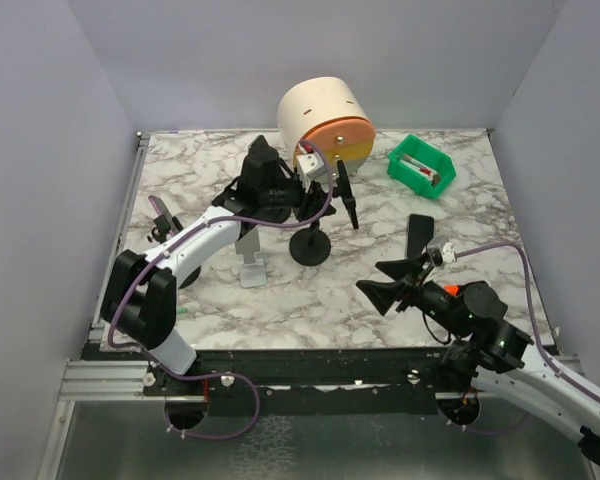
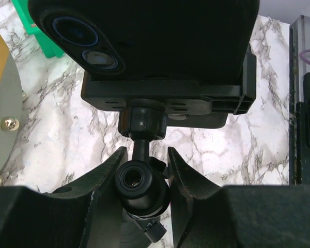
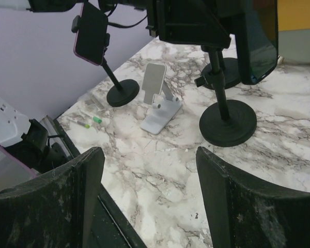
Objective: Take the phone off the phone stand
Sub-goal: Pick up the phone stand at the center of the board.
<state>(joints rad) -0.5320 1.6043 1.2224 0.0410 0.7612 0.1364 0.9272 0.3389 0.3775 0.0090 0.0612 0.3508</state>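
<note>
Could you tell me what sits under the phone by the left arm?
In the left wrist view, the stand's cradle carries the phone; below it a ball joint sits between the fingers of the left pincer, whose body hides the stem and base.

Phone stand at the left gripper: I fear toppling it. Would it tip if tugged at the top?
Probably top-heavy: the phone sits high on a thin pole above a round base, so sideways pulls may tip it. The ball joint might swivel rather than hold stiff.

I see the black phone (image 2: 160,31) clamped in its stand (image 2: 160,101).
Twin lenses face me; the clamp rides a ball joint above a round base.
</note>
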